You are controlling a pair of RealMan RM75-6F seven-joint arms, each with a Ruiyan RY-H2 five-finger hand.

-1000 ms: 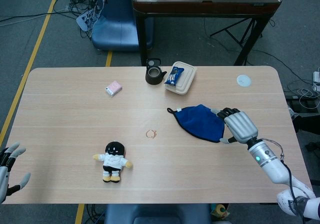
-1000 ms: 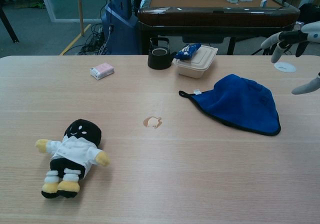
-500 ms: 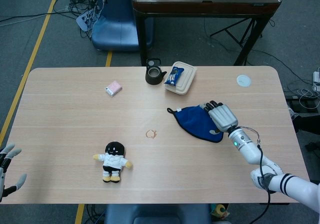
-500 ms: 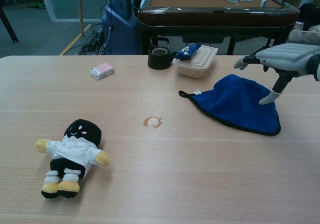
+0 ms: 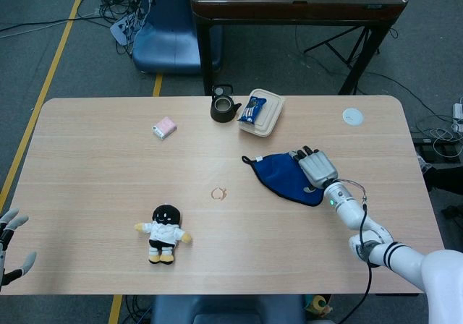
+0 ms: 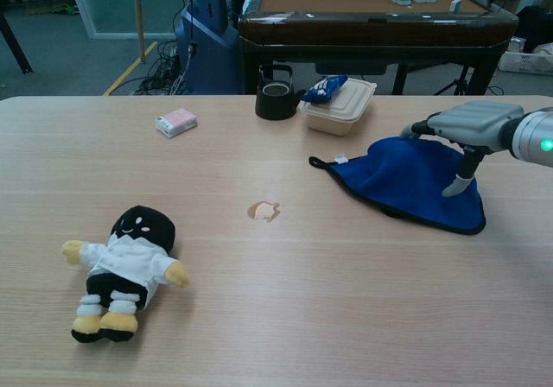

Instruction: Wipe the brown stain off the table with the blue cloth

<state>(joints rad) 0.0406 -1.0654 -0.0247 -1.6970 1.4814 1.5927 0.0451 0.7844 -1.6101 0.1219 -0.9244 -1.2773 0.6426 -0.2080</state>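
The blue cloth (image 5: 282,178) (image 6: 404,178) lies flat on the table, right of centre. My right hand (image 5: 315,168) (image 6: 467,125) is stretched palm down over the cloth's right part, fingers extended, and its thumb tip touches the fabric; it grips nothing. The brown stain (image 5: 219,193) (image 6: 263,211) is a small ring-shaped mark left of the cloth, a short way from its nearest edge. My left hand (image 5: 10,246) hangs past the table's near left corner with fingers spread and empty; only the head view shows it.
A plush doll (image 5: 165,233) (image 6: 125,270) lies near the front, left of the stain. At the back stand a black kettle (image 5: 225,108), a takeaway box (image 5: 263,114) with a blue snack packet on it, a pink packet (image 5: 165,127) and a white disc (image 5: 352,116).
My right hand has come in from the right and lowered onto the cloth, its thumb now on the fabric. The left hand has barely drifted.
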